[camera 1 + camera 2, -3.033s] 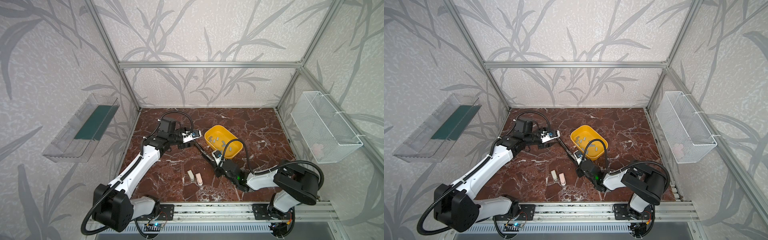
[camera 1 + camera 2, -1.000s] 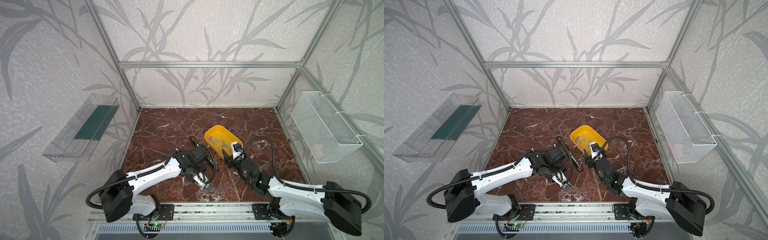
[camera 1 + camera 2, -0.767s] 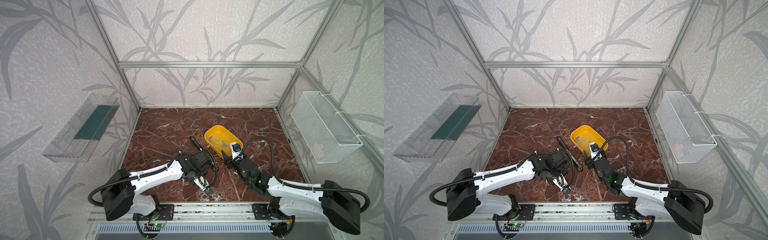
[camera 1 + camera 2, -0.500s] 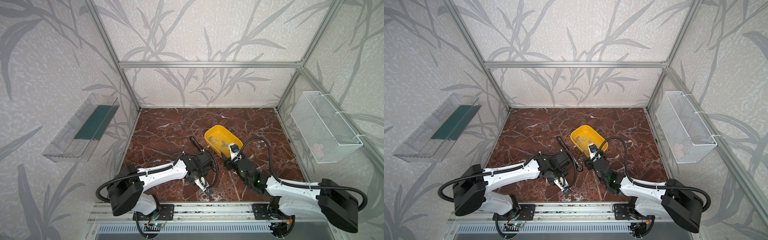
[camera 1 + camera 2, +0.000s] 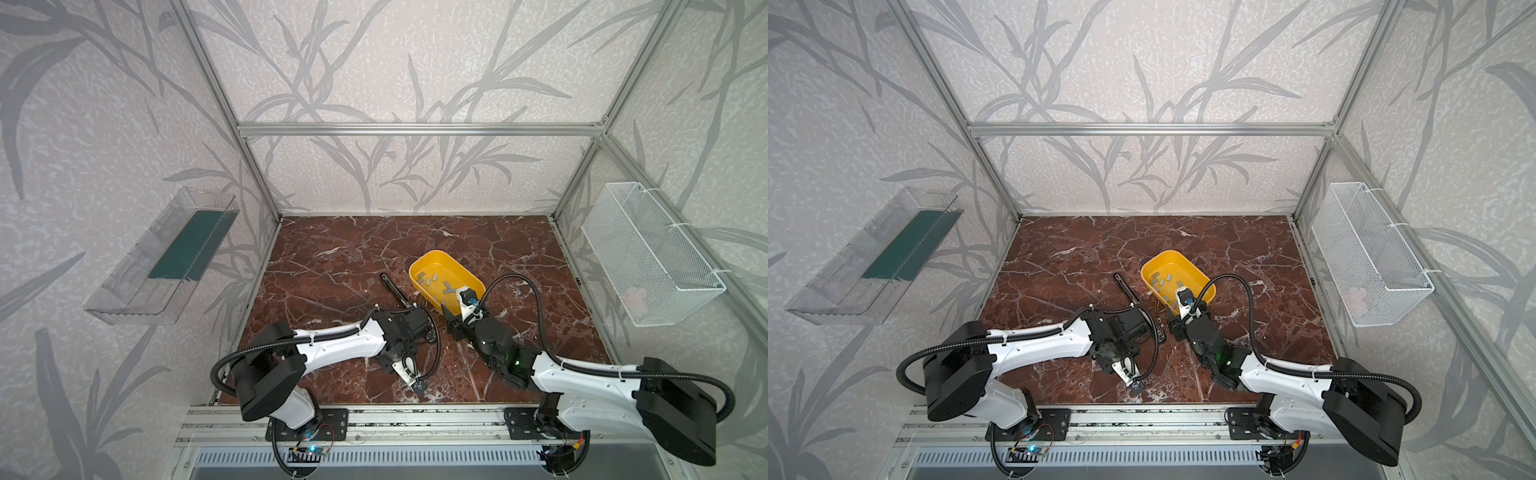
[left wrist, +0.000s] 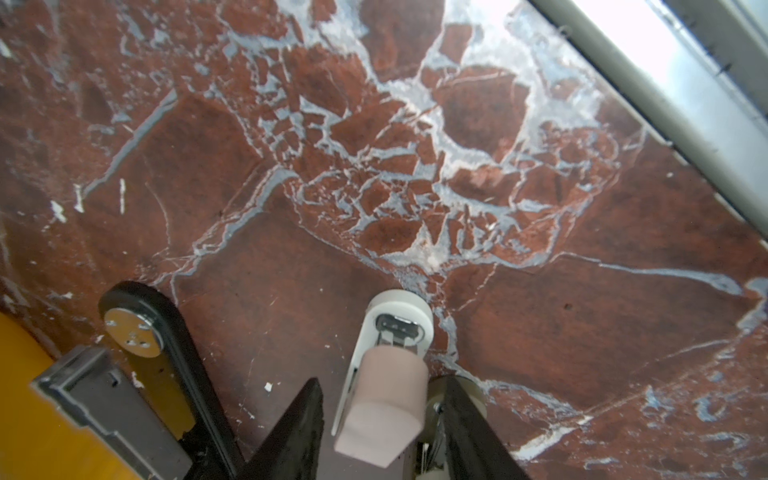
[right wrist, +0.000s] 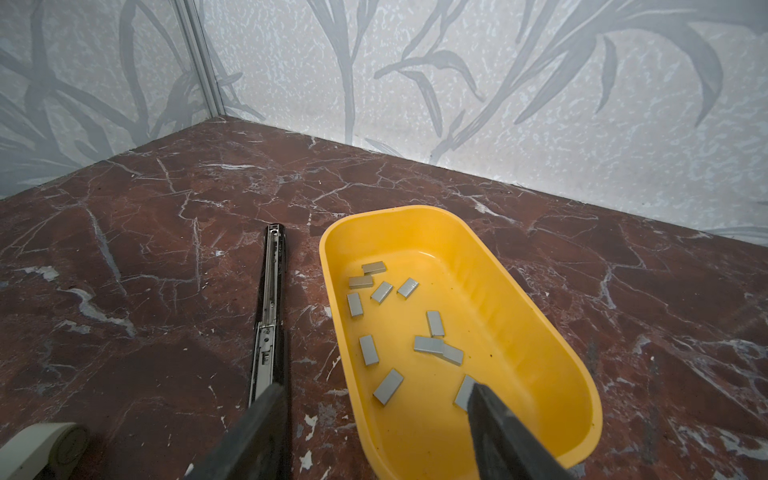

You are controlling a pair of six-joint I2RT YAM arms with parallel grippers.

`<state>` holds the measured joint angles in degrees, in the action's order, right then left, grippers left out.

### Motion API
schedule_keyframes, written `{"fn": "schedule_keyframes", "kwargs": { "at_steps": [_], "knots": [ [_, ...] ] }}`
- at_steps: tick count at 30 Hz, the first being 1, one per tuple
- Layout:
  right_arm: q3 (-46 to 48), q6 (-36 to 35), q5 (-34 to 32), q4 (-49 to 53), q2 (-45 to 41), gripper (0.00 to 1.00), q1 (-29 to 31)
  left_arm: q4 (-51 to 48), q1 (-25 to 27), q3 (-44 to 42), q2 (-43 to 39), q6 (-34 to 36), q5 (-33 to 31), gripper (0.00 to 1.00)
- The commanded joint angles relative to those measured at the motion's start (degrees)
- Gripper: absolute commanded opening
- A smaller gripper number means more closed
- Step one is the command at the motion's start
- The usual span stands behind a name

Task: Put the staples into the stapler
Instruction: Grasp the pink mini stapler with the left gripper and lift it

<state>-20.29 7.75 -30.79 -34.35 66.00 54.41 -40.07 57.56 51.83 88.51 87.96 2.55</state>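
Several grey staples (image 5: 434,282) (image 5: 1165,282) (image 7: 432,345) lie loose in a yellow tray (image 5: 432,252) (image 5: 1163,252) (image 7: 415,208). Beside it a long black stapler (image 5: 392,289) (image 5: 1127,291) (image 7: 270,299) (image 6: 174,353) lies opened flat, its metal channel upward. My right gripper (image 5: 456,305) (image 5: 1179,309) (image 7: 376,392) is open astride the tray's near rim, one finger over the staples. My left gripper (image 5: 409,376) (image 5: 1128,376) points down near the front edge. Its open jaws flank a pink-and-white mini stapler (image 6: 386,386), with a gap on one side.
A pale rounded object (image 7: 41,449) lies on the marble by the black stapler's near end. An aluminium rail (image 5: 374,424) (image 6: 685,95) borders the front edge. A clear shelf (image 5: 166,257) hangs on the left wall and a white mesh basket (image 5: 648,257) on the right.
Three seconds ago both grippers were at the black stapler by the tray. Since then the left one has come forward over the mini stapler and narrowed slightly. The right one edged toward the tray.
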Motion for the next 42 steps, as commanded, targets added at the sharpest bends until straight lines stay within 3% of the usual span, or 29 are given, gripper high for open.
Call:
{"fn": "schedule_keyframes", "kwargs": {
  "at_steps": [1, 19, 24, 26, 32, 35, 42],
  "knots": [
    [-1.06, 0.69, 0.07, -0.23, -0.17, 0.70, -0.29, -1.70, 0.34, 1.43, 0.70, 1.00, -0.47, 0.47],
    [-1.41, 2.29, 0.37, 1.08, -0.06, 0.71, -0.87, -3.09, 0.32, 3.28, 3.76, 0.89, -0.94, 0.31],
    [-1.56, 3.53, -0.49, 1.94, -0.93, 0.71, -1.14, -3.87, 0.19, 4.55, 3.21, -0.11, -0.21, 0.10],
    [-1.76, 5.30, -0.61, 3.15, -1.70, 0.71, -1.79, -3.91, -0.07, 4.98, 1.86, -0.70, 0.89, 0.00],
    [-1.31, 7.33, -2.64, 6.22, -6.59, 0.71, -3.18, -2.10, -4.06, 6.20, -6.56, -4.43, 9.93, 0.00],
    [0.59, 7.91, -3.50, 4.96, -9.35, 0.72, -3.99, 2.93, -6.79, 5.74, -10.79, -7.84, 12.52, 0.00],
    [1.36, 10.44, -1.00, 5.60, -10.74, 0.73, -5.59, 12.04, -14.67, 10.71, -13.71, -27.86, 18.34, 0.00]
  ]
}}
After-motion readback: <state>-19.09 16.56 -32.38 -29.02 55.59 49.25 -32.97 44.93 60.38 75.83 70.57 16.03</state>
